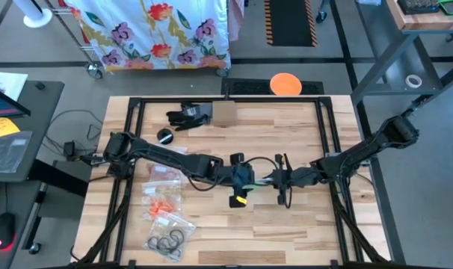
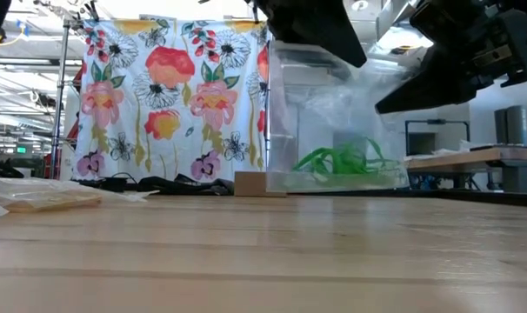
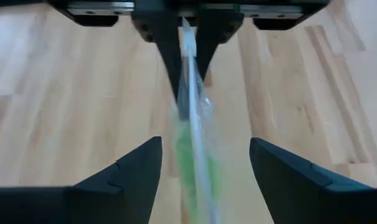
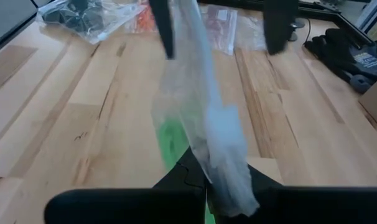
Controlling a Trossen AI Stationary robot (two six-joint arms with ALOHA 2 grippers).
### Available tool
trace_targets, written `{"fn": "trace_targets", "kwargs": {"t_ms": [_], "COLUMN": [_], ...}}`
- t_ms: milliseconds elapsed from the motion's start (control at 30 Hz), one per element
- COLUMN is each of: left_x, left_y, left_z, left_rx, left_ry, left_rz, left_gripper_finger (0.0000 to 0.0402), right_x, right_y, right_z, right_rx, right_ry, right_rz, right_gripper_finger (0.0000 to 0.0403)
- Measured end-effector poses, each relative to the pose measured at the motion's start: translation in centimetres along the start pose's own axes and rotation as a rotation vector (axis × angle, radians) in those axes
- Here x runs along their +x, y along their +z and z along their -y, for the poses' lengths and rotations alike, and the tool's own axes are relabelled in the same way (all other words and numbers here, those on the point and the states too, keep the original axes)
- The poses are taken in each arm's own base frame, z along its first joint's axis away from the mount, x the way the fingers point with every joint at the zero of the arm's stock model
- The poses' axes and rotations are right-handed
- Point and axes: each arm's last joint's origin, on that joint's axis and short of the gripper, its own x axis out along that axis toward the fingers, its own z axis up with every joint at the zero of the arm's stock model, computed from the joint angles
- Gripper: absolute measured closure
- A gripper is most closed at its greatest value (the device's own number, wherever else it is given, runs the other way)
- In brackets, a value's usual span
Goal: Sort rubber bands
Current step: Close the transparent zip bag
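Right pincer [image 4: 204,180] clenched on a clear bag [image 4: 198,106] of green rubber bands [image 2: 342,161], held above mid-tabletop [image 1: 211,239], presumably for handover or opening. Left pincer [image 3: 204,171], released, straddled the bag. Other filled bags [image 1: 165,213] lay left.

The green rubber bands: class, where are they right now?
The green rubber bands sit inside a clear bag held above mid-table by the shut right gripper, between the left gripper's open fingers.
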Motion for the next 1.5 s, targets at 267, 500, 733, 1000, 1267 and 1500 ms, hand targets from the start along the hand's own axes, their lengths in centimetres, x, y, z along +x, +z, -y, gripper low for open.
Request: {"fn": "trace_targets", "kwargs": {"t_ms": [267,500,733,1000,1267,1500], "left_x": [0.0,0.0,0.0,-5.2,-15.5,-23.0], "left_y": [0.1,0.3,0.2,0.8,-0.3,-3.2], "left_z": [0.1,0.1,0.0,-1.3,2.9,9.9], "left_rx": [0.032,0.042,0.058,0.041,-0.059,-0.239], "left_ry": [-0.022,-0.023,0.011,0.061,-0.062,-0.186], "left_rz": [0.014,0.026,0.023,-0.116,-0.172,-0.143], "left_gripper_finger": [0.0276,0.0392,0.0400,0.0401,0.0401,0.0401], "right_x": [0.0,0.0,-0.4,-3.9,-5.7,-5.1], "right_y": [0.0,0.0,1.0,3.5,2.2,2.0], "right_z": [0.1,0.0,-0.6,-1.0,-1.4,-1.5], "right_rx": [-0.003,0.043,0.011,0.054,0.037,0.046], "right_ry": [0.003,0.041,0.089,0.137,0.069,0.047], "right_rz": [-0.004,-0.006,-0.050,-0.148,-0.132,-0.146], "right_gripper_finger": [0.0403,0.0364,0.0262,0.0205,0.0211,0.0219]}}
